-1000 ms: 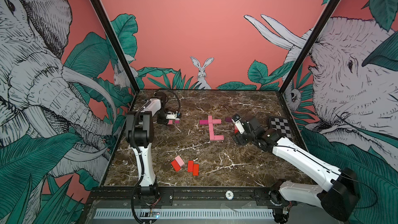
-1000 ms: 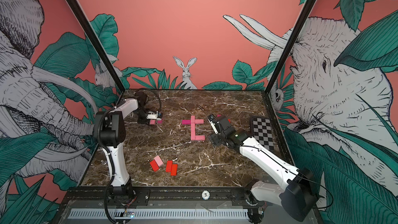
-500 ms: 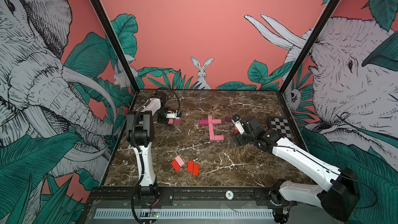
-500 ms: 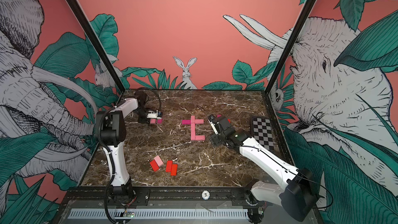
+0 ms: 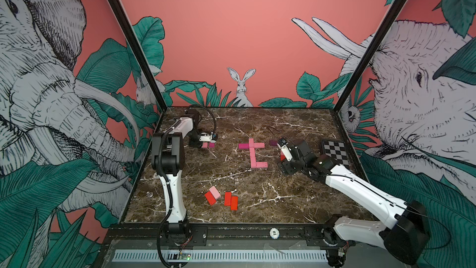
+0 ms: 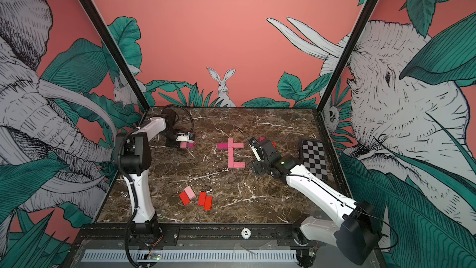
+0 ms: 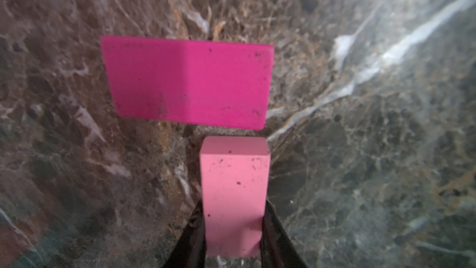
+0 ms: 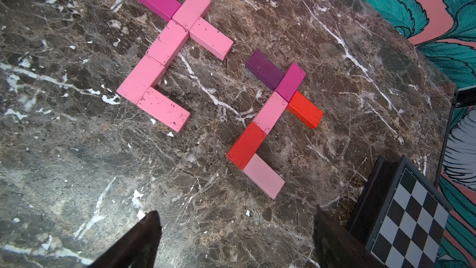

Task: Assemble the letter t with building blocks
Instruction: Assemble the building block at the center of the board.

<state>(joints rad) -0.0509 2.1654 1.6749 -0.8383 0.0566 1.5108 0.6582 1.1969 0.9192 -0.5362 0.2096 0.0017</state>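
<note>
"On the far left of the marble table (image 5: 257,189), what did the left gripper (image 7: 233,238) have?"

"A pink block (image 7: 233,189), pinched by its long sides between closed fingers (image 7: 273,233). Its free end pointed at a magenta block (image 7: 188,83) lying flat just beyond it. I couldn't tell whether the held block touched the marble."

"And further right?"

"Near the front edge lay four loose blocks (image 5: 227,198), three red and one pale pink, close together. Well beyond them, mid-table, sat a finished pink t (image 5: 253,153): five pink blocks and a magenta one as the left half of the crossbar."

"Anything beside it?"

"A second t (image 8: 270,119) just to its right, in mixed colours: dark purple, magenta, pale pink and red. In both top views the arm hid most of it."

"The right gripper (image 8: 235,241)?"

"Spread wide and empty, both fingers clear of every block, hovering over bare marble near the foot of the second t. The checkerboard plate (image 5: 334,150) lay at the right edge, close to one finger (image 8: 332,241)."
</note>
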